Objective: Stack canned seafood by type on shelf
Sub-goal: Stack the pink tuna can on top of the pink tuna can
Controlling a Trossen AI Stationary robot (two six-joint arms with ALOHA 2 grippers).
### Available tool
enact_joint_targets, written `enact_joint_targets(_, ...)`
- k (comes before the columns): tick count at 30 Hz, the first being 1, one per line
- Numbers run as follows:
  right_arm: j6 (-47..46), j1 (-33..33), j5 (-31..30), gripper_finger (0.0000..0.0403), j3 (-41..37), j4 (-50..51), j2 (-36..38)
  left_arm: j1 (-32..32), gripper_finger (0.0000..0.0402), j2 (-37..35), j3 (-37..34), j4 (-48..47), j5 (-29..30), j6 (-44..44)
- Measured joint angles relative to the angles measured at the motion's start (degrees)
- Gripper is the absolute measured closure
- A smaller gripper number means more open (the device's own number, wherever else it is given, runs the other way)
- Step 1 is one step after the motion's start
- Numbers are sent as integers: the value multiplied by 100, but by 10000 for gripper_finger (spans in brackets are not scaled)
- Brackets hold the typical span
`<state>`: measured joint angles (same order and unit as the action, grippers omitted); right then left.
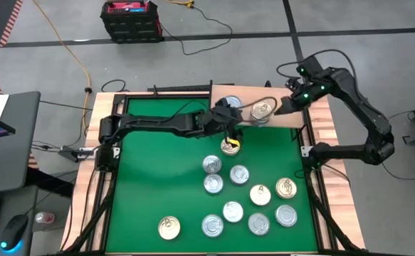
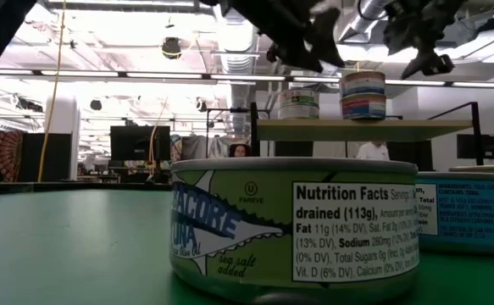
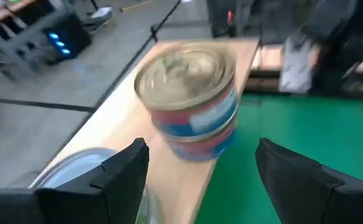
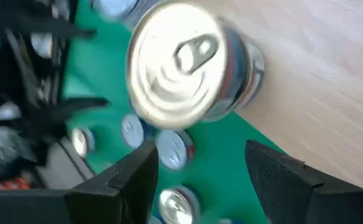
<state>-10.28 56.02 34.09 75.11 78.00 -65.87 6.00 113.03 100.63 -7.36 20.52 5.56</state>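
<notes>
The shelf [image 1: 282, 117], a light-wood board on black legs [image 2: 357, 129], stands at the green table's far side. On it sit a silver-blue can [image 1: 228, 105] and a stack of two cans with a gold lid [image 1: 263, 110] [image 3: 187, 99] [image 4: 181, 68]. My left gripper [image 1: 230, 128] [image 3: 203, 162] hovers open at the shelf's near edge, left of the stack. My right gripper [image 1: 284, 107] [image 4: 200, 162] hovers open just right of the stack. Nothing lies between either pair of fingers. Several more cans of seafood [image 1: 239, 174] rest flat on the green mat.
A gold-lidded can [image 1: 230, 147] lies on the mat just below my left gripper. A green-labelled tuna can [image 2: 293, 224] and a blue one [image 2: 475, 212] stand near the table's front edge. Wooden borders [image 1: 82, 178] frame the mat; its left half is mostly bare.
</notes>
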Motion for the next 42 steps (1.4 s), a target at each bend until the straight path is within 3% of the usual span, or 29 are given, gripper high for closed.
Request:
enact_joint_targets(3, 77, -526, -510, 142, 38, 43, 181, 109, 121, -119, 1, -310, -351, -442)
enact_joint_targets(10, -615, -2265, -3192, 142, -170, -385, 446, 282, 140, -408, -121, -130, -917, -472)
enact_joint_targets(15, -1103, -3079, -4031, 142, -410, -687, 404, 245, 162, -485, -798, 505, -1686, -673)
enact_joint_targets(19, -1619, -3483, -4536, 142, -817, -956, 396, 77, 175, -766, -1328, 703, -1679, -720)
enact_joint_targets(28, -2513, -3802, -5177, 142, -1468, -1896, 227, 80, 182, -2406, -3043, 943, -1457, -637)
enact_joint_targets(35, -2507, -3697, -5389, 142, -1466, -2503, -113, 489, 182, -3765, -4202, 781, -1823, -927)
enact_joint_targets(38, -2530, -3632, -5331, 142, -1466, -2725, -176, 539, 182, -4314, -4520, 504, -2034, -869)
enact_joint_targets(42, -2608, -3680, -5193, 143, -1374, -2711, -161, 493, 182, -4760, -4580, -746, -2318, -713)
